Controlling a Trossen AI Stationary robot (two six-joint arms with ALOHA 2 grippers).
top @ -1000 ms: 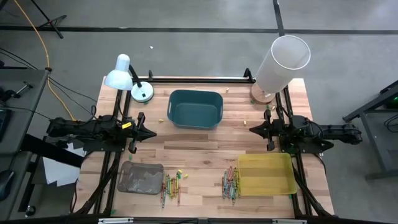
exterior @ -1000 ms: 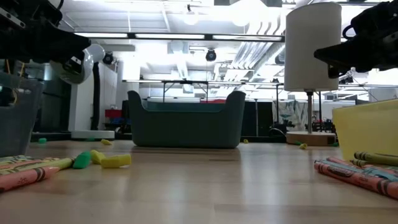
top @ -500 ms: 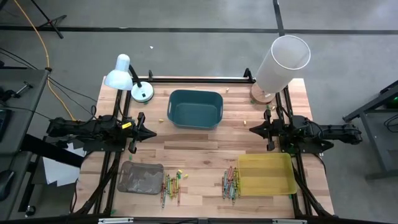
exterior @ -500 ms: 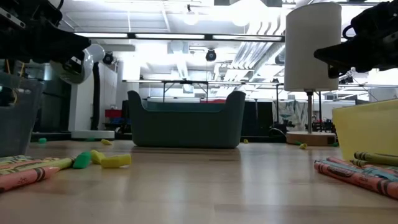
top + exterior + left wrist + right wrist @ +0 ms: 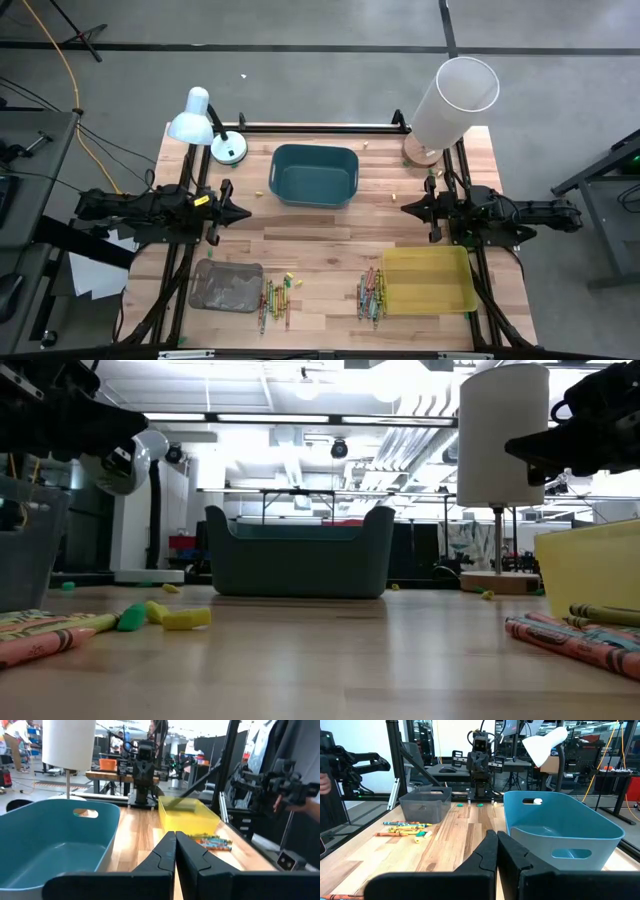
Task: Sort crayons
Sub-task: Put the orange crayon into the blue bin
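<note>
- Two piles of crayons are lying close to the table's near edge: one pile [image 5: 273, 300] is sitting just beside the grey tray [image 5: 227, 286] toward the near-left corner, and the other pile [image 5: 370, 294] is lying against the left wall of the yellow tray [image 5: 430, 281] toward the near-right corner.
- A few short yellow and green bits [image 5: 168, 617] are lying loose on the wood just beyond the left pile.
- The table [image 5: 320, 240] itself is showing bare wooden planks between the two piles and across its middle.
- The left gripper [image 5: 243, 213] is hanging above the table's left side, beyond the grey tray, with its two dark fingers [image 5: 166, 852] pressed together and nothing between them.
- The right gripper [image 5: 408, 209] is hanging above the table's right side, beyond the yellow tray, its fingers [image 5: 490, 851] likewise pressed together and holding nothing.
- The two grippers are pointing toward each other, well apart, with the table's middle lying between them.
- A teal bin [image 5: 315, 175] is standing near the middle of the far edge.
- A white desk lamp [image 5: 199, 119] is sitting at the far-left corner, and a tall lamp with a white cylinder shade [image 5: 452, 98] is standing at the far-right corner.
</note>
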